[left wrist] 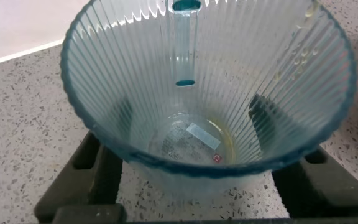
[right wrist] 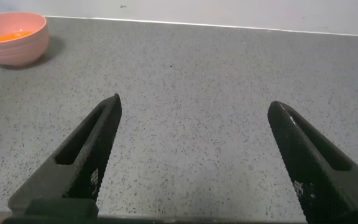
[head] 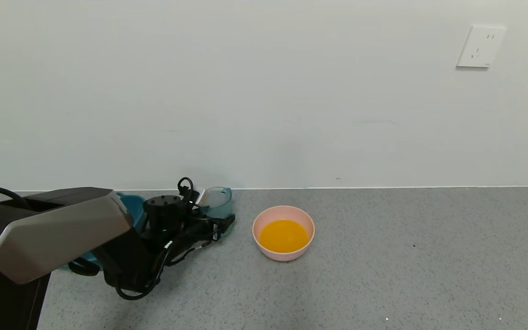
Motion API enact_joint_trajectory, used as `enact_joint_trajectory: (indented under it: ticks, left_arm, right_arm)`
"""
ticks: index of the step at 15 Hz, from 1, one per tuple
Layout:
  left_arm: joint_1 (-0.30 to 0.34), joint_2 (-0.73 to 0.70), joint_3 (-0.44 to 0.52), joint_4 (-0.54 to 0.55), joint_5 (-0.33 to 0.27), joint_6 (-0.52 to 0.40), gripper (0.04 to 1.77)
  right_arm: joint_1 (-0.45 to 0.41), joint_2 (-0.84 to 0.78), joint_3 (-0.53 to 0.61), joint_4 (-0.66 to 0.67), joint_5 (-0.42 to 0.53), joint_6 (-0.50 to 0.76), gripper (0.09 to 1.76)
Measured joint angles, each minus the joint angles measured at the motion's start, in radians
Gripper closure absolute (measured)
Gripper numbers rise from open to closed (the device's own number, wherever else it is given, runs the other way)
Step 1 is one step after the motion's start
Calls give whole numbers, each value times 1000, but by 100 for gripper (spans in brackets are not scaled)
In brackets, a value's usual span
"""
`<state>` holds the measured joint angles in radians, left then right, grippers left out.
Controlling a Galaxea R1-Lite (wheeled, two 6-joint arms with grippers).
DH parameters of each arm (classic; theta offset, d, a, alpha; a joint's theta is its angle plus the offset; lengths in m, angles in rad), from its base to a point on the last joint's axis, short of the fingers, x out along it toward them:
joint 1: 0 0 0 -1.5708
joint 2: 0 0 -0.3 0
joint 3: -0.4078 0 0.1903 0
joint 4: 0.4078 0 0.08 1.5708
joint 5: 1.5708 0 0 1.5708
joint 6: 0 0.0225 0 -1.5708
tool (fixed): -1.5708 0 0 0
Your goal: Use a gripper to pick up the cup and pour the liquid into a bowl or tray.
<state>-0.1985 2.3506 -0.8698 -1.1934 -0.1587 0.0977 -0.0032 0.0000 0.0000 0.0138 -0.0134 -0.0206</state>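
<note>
the ribbed teal cup, drained, sits between the left gripper's opening fingers; finish the release. right gripper idles, fingers spread.

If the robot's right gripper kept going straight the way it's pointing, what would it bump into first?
Probably nothing on the counter: the open right gripper points over bare grey countertop toward the wall. The pink bowl sits off to one side, seemingly outside its path.

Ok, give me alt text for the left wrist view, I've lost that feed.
Looking straight down into the ribbed, translucent teal cup, which is nearly empty, with only a faint yellowish film at its bottom. The left gripper has its black fingers on either side of the cup's base, above the speckled grey counter.
</note>
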Motion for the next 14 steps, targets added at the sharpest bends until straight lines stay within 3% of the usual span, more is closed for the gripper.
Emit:
enact_joint_trajectory:
  ticks: [6,14]
  left_arm:
    - [-4,0,2,1,0,-5,24]
    - [-4,-42,17,45,10,-1,15]
  right_arm:
    - [0,0,0,0,0,0,14]
    - [0,0,0,0,0,0,14]
